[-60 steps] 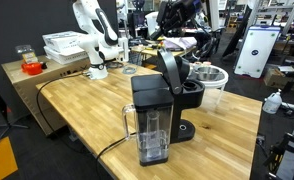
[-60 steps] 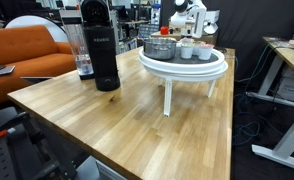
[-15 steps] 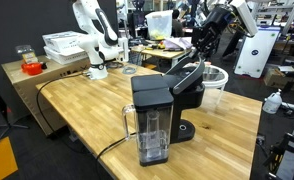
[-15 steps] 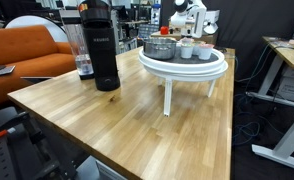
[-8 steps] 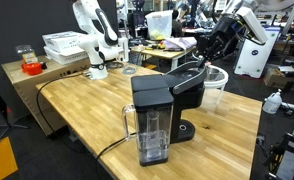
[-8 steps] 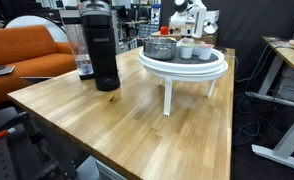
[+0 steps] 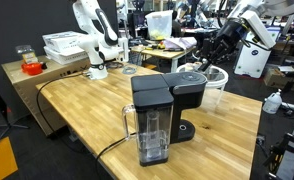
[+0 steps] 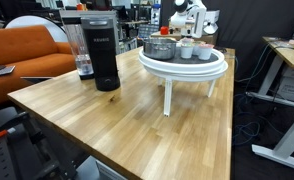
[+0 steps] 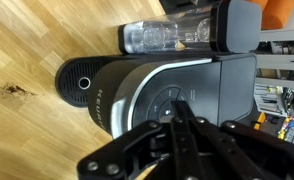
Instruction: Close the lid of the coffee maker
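The black coffee maker [image 7: 165, 105] stands on the wooden table, with its clear water tank [image 7: 149, 125] facing the camera. It also shows in an exterior view [image 8: 103, 52] and fills the wrist view [image 9: 177, 85]. Its lid [image 7: 190, 79] lies flat down on the brew head, and in the wrist view [image 9: 152, 95] its round button panel shows. My gripper [image 7: 216, 55] hangs above and behind the lid, apart from it. In the wrist view the fingers [image 9: 177, 115] are pressed together with nothing between them. I cannot make out the gripper in the view with the orange sofa.
A round white side table [image 8: 183, 64] with a tray of cups stands on the wooden table. A white robot arm [image 7: 91, 28] stands at the back, beside white boxes [image 7: 63, 45]. A black cable [image 7: 82, 135] runs across the tabletop. An orange sofa [image 8: 27, 50] is beyond it.
The lid has swung from upright to half-lowered and now lies flat on the brew head. My gripper has moved down with it.
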Robot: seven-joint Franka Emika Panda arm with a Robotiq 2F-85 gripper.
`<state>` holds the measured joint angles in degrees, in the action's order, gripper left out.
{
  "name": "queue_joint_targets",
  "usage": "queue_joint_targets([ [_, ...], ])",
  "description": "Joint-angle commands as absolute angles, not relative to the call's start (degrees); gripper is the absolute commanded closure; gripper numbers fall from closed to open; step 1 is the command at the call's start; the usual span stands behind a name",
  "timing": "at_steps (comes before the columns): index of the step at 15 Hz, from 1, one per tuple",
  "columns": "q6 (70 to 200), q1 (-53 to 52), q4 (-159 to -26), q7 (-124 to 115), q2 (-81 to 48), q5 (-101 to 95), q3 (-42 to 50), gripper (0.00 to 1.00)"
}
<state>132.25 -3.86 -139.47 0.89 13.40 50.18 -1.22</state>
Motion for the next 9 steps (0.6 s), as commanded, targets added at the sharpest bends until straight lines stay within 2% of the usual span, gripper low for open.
queue_joint_targets([
  [1,133.3,-3.3,-141.1,0.6,15.3,51.9,-1.1,1.0],
  [9,133.7,-3.4,-141.3,0.4,25.9,52.0,-1.0,1.0],
])
